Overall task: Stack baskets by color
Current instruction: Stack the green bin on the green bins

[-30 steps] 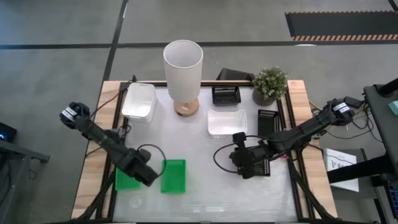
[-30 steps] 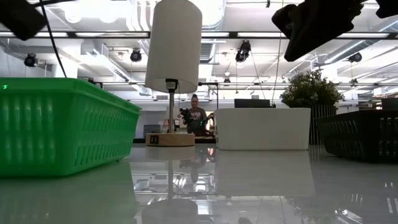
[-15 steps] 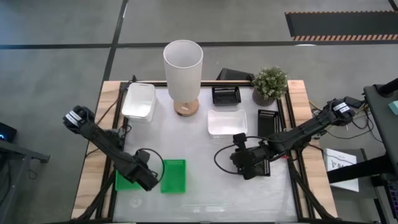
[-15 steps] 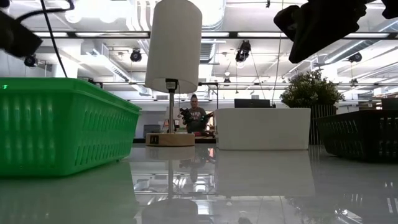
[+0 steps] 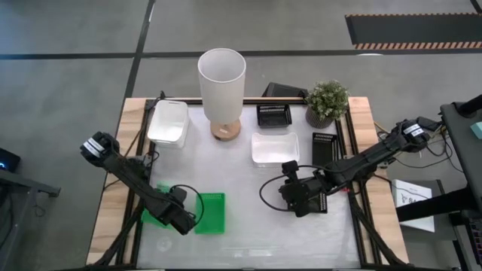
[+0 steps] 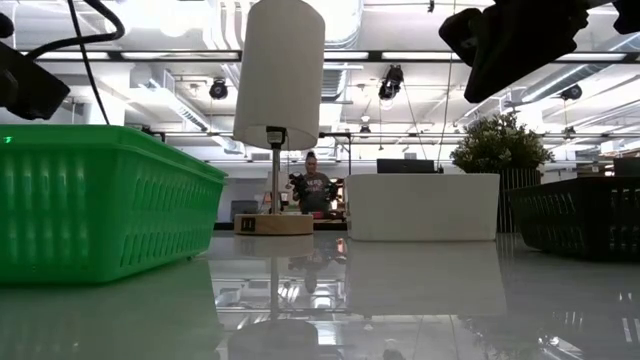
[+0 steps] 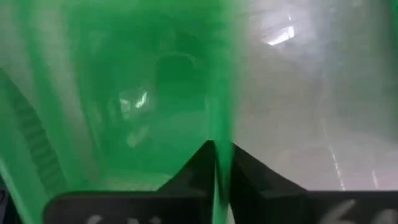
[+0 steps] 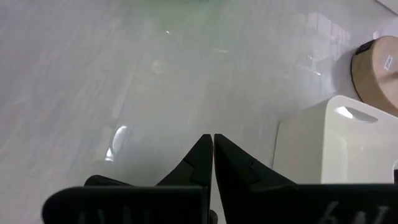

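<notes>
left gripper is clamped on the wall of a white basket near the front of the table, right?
Not white. The left wrist view shows the left gripper shut on the thin wall of a green basket. The high view places it near the table's front, as you said.

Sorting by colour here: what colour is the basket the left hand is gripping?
Bright green basket, wall pinched by the left hand; the left wrist view shows it best.
</notes>
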Motion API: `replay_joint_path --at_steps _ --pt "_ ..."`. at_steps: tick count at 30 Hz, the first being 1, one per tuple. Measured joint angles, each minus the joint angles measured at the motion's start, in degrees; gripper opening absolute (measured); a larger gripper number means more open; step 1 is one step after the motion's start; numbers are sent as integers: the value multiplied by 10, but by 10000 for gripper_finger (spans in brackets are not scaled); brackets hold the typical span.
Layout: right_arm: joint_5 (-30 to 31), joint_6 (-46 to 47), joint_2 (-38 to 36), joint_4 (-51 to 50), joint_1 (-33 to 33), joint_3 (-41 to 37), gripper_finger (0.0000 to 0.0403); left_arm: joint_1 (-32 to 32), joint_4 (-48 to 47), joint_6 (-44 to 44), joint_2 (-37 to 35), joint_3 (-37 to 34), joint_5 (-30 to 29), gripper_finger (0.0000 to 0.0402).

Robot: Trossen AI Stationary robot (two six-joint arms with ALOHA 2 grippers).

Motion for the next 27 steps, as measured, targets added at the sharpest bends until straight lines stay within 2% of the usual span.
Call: replay_joint_path --at_steps 5,12,19,22,24,27 --pt "0 0 0 0 0 0 9 0 -43 -14 -3 23 0 2" --pt "0 -10 0 0 0 0 9 0 -144 -18 -3 132 -16 0" --pt "0 -23 0 -9 0 0 9 3 -144 60 18 283 -175 0" --pt "0 -23 0 -12 0 0 9 10 -143 100 38 318 -227 0" --pt "0 -23 0 -13 0 0 9 19 -142 115 54 330 -247 0" --pt "0 -23 0 -17 0 0 9 30 -136 123 78 337 -239 0"
